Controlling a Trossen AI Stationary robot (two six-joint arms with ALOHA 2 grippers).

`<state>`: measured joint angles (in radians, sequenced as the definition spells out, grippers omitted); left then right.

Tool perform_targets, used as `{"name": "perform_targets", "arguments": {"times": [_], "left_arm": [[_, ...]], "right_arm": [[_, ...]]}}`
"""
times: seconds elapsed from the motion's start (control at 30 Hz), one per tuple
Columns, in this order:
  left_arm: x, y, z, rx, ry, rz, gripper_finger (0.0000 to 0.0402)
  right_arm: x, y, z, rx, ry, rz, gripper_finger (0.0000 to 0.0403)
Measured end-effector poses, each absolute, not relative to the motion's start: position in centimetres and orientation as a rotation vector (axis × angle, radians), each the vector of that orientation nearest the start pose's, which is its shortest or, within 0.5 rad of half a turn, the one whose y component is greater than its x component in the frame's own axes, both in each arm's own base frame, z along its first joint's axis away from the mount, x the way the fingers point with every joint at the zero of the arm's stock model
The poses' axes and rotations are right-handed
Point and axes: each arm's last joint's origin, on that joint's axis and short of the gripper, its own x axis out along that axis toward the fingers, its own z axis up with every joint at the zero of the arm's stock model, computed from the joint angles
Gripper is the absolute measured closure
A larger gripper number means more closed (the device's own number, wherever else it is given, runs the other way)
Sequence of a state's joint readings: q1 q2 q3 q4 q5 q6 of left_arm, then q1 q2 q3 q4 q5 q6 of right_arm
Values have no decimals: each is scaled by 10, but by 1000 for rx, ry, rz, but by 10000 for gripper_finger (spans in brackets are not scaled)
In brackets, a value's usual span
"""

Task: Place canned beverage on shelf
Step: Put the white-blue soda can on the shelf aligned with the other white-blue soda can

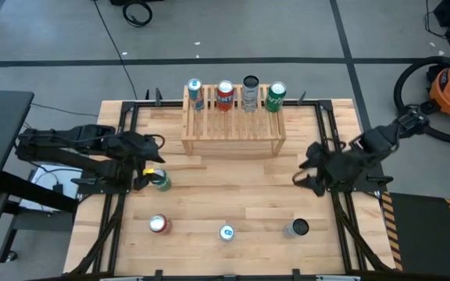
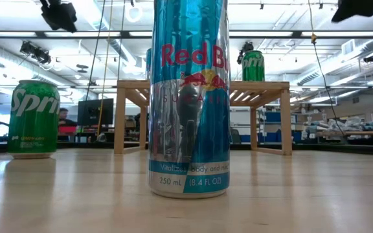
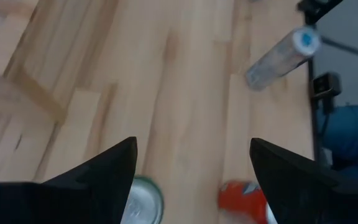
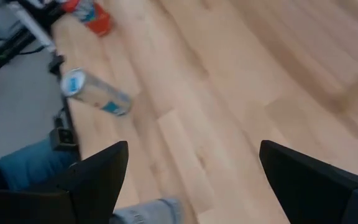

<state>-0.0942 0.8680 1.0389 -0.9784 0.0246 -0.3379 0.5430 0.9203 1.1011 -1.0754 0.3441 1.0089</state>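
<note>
The light wooden shelf (image 1: 233,129) stands at the table's far middle, with several cans on its upper tier, among them a green one (image 1: 276,95). It also shows in the low view (image 2: 203,87). My left gripper (image 1: 148,178) is open well above a green Sprite can (image 1: 161,181) standing on the table's left part. In the left wrist view (image 3: 194,146) the can's top (image 3: 143,200) shows just inside one finger. My right gripper (image 1: 303,173) hangs open and empty over the table's right part; it also shows in the right wrist view (image 4: 194,146).
Three more cans stand near the table's near edge: a red one (image 1: 158,225), a blue Red Bull can (image 1: 226,232), which fills the low view (image 2: 188,97), and a silver one (image 1: 297,228). Bare wood lies between the shelf and these cans.
</note>
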Motion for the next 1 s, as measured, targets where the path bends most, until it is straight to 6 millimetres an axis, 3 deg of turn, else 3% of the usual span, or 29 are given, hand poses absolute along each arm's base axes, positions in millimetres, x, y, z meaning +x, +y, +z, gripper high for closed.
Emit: {"name": "perform_targets", "arguments": {"times": [0.33, 0.57, 0.83, 1.0], "left_arm": [[152, -21, 341, -300, 747, -20, 88], [152, -23, 342, -305, 738, -29, 88], [152, -23, 342, -353, 740, -10, 88], [152, -23, 342, -387, 740, 3, 88]], "right_arm": [[148, 122, 320, 449, 819, -244, 30], [159, 157, 298, 469, 876, -273, 30], [155, 194, 304, 500, 904, -236, 30], [148, 208, 288, 484, 957, -333, 30]]}}
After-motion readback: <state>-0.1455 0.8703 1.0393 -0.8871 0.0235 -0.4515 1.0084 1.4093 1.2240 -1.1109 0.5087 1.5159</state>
